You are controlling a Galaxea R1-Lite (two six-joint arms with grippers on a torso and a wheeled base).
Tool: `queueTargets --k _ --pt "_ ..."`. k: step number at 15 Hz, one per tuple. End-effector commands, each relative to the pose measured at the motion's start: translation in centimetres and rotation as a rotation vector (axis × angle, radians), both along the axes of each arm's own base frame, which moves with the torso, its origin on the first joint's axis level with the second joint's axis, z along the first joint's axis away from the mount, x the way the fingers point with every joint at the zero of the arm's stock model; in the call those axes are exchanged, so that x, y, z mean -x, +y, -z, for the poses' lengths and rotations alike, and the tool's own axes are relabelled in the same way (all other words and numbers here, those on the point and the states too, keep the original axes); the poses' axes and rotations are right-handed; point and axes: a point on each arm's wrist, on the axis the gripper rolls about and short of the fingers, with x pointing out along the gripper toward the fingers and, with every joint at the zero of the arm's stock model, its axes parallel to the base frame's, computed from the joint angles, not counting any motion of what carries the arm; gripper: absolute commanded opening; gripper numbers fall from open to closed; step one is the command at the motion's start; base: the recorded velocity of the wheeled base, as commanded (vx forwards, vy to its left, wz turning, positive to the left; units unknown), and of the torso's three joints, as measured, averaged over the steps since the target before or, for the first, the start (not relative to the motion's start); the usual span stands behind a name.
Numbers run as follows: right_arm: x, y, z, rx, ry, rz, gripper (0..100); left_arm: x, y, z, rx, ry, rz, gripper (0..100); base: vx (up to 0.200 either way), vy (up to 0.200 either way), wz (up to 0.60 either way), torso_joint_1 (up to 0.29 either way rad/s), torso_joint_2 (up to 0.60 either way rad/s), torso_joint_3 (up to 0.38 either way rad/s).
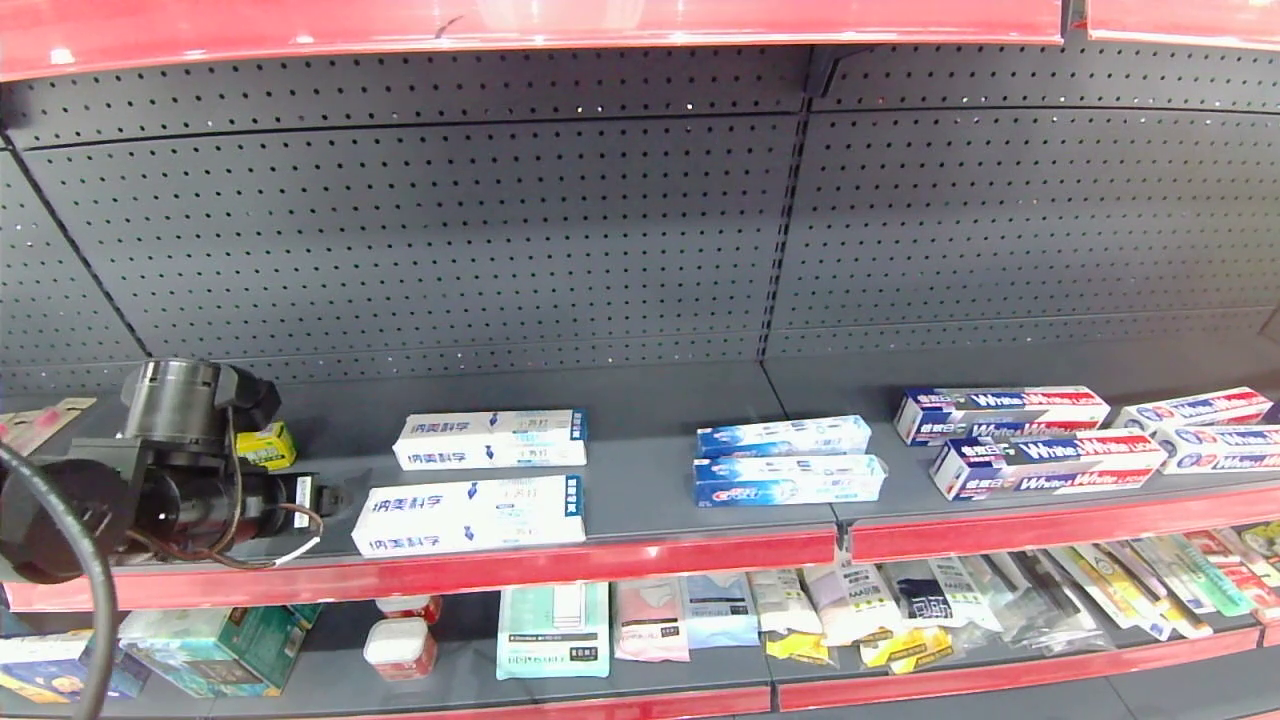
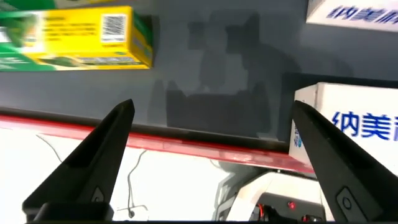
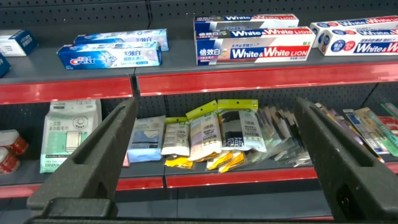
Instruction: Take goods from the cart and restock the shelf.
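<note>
With the yellow-green box point(image 2: 74, 37) lying at the left end of the shelf point(image 1: 660, 400), just beyond the left gripper point(image 2: 212, 104), which is spread wide and empty like the right gripper point(image 3: 214, 99), one placement is judged done and another item must be fetched from the cart.

In the head view, two white boxes point(image 1: 470, 515) lie at 7 o'clock from centre, one behind the other. Two blue boxes point(image 1: 790, 480) lie at 4 o'clock, with two navy boxes point(image 1: 1045, 463) at their 3 o'clock and red-and-white boxes point(image 1: 1215, 447) farther that way. At 6 o'clock lies a mint pack point(image 1: 553, 630), a pink pack point(image 1: 650, 620) touching it at 3 o'clock, two jars point(image 1: 400, 648) at its 9 o'clock, and a green box point(image 1: 215, 640) beyond them. Slim packets point(image 1: 1150, 585) fan out at 4 o'clock.
</note>
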Motion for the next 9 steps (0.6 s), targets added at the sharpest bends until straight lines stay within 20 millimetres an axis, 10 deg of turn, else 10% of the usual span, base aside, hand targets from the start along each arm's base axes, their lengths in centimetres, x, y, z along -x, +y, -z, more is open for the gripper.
queueTargets --k 1,9 --pt "0.0 0.0 0.0 0.000 0.000 0.000 100 2.9 0.3 -2.9 -0.004 -0.103 -0.010 100 0.000 0.000 0.00 0.000 0.00 0.000" --pt "0.0 0.0 0.0 0.000 0.000 0.000 100 19.3 -0.6 -5.0 -0.061 -0.418 0.202 100 0.000 0.000 0.00 0.000 0.00 0.000"
